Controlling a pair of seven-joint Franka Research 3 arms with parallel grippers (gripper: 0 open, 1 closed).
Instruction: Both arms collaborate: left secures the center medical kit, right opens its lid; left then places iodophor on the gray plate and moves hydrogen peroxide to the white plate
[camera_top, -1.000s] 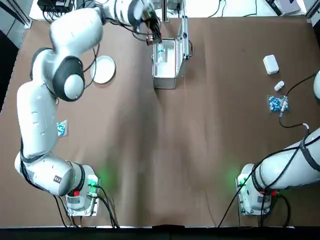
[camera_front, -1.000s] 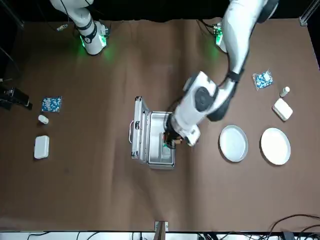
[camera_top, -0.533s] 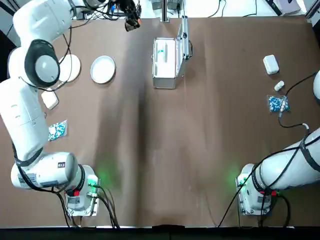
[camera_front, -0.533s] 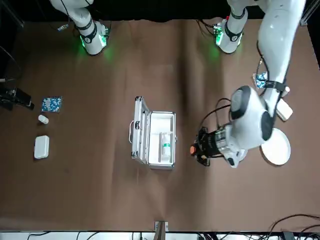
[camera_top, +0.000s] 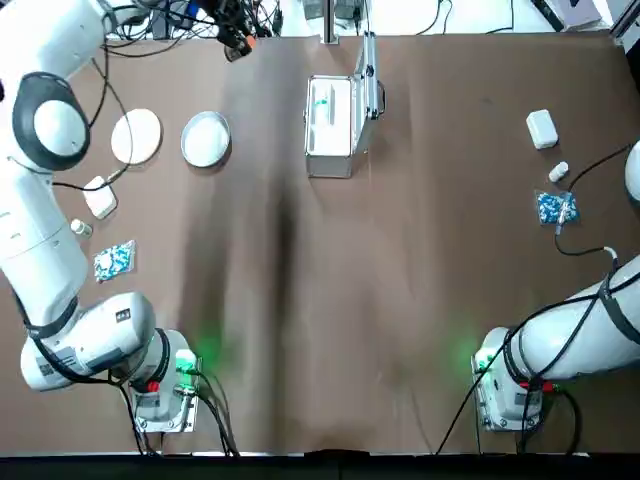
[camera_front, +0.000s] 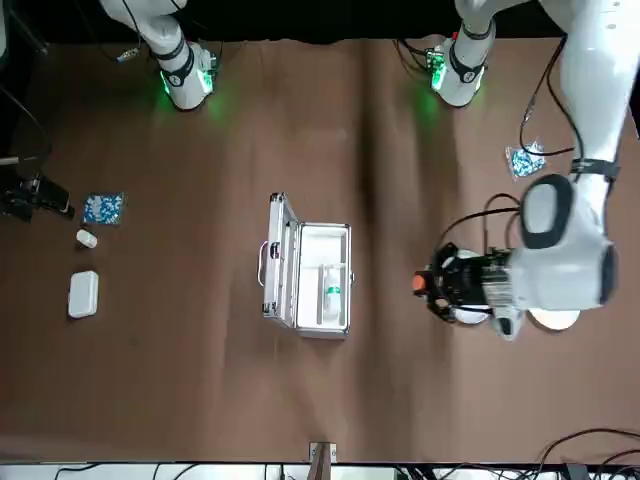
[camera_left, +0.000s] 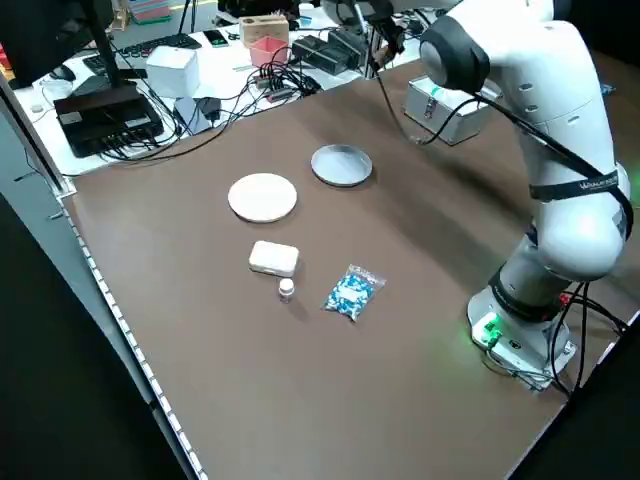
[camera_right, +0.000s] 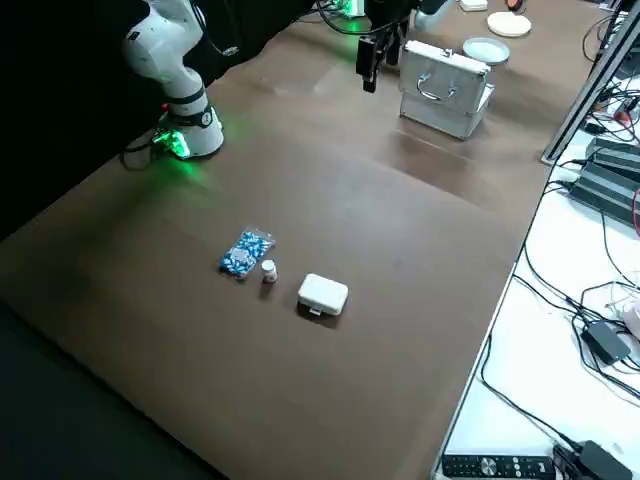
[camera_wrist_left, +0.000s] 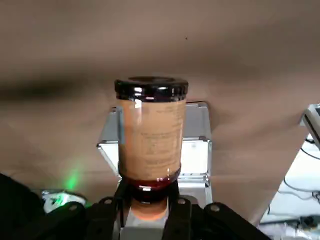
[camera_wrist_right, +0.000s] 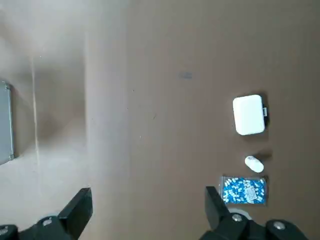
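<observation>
The medical kit (camera_top: 330, 140) stands open at the table's far middle, its lid (camera_top: 371, 75) upright on the right side. A small white bottle with a teal mark, the hydrogen peroxide (camera_top: 321, 101), lies inside. My left gripper (camera_top: 236, 40) is raised in the air between the kit and the gray plate (camera_top: 205, 138), shut on the brown iodophor (camera_wrist_left: 150, 132) bottle. The white plate (camera_top: 136, 136) lies left of the gray one. In the front view the left arm covers most of the gray plate. My right gripper (camera_wrist_right: 147, 210) hangs high over the table's right half, open and empty.
Near the left edge lie a small white box (camera_top: 100, 197), a tiny bottle (camera_top: 80, 228) and a blue pill packet (camera_top: 113, 260). A matching box (camera_top: 541, 128), bottle (camera_top: 558, 172) and packet (camera_top: 553, 208) lie at the right. Cables and equipment sit beyond the far edge.
The left gripper has lifted the brown bottle out of the kit and swung it left toward the plates. The kit and the right arm have not moved.
</observation>
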